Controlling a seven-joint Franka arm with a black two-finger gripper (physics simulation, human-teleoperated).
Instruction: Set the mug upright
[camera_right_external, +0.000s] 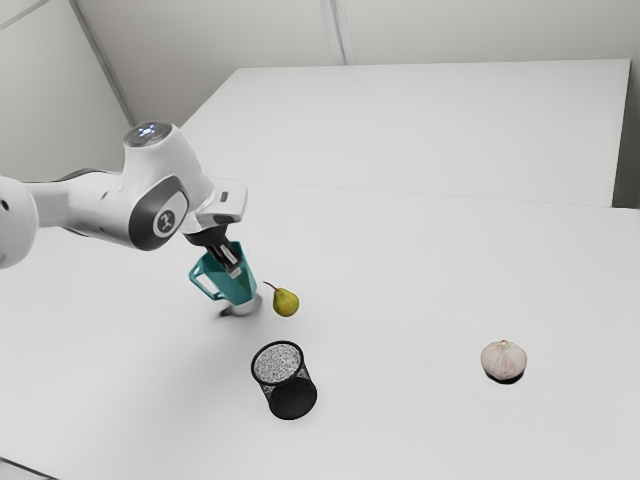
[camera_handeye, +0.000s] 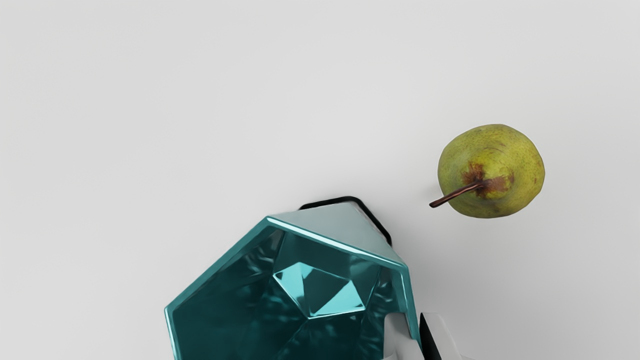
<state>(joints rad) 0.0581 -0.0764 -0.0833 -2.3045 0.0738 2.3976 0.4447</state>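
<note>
The gripper (camera_right_external: 234, 269) is at the teal mug (camera_right_external: 236, 286), its fingers at the rim. The mug's opening faces up with a slight tilt, and its handle points toward the exterior view's left. In the wrist view, the gripper (camera_handeye: 420, 332) has one finger inside the mug (camera_handeye: 220, 280) and the other outside, shut on the wall between them. The faceted inside of the mug shows; its handle is hidden there. Whether the base touches the table cannot be told.
A green pear (camera_right_external: 285, 302) (camera_handeye: 492, 170) stands close beside the mug on the white table (camera_right_external: 400, 270). A black mesh cup (camera_right_external: 285, 382) is nearer the exterior camera, and a garlic bulb (camera_right_external: 503, 360) lies far toward the exterior view's right.
</note>
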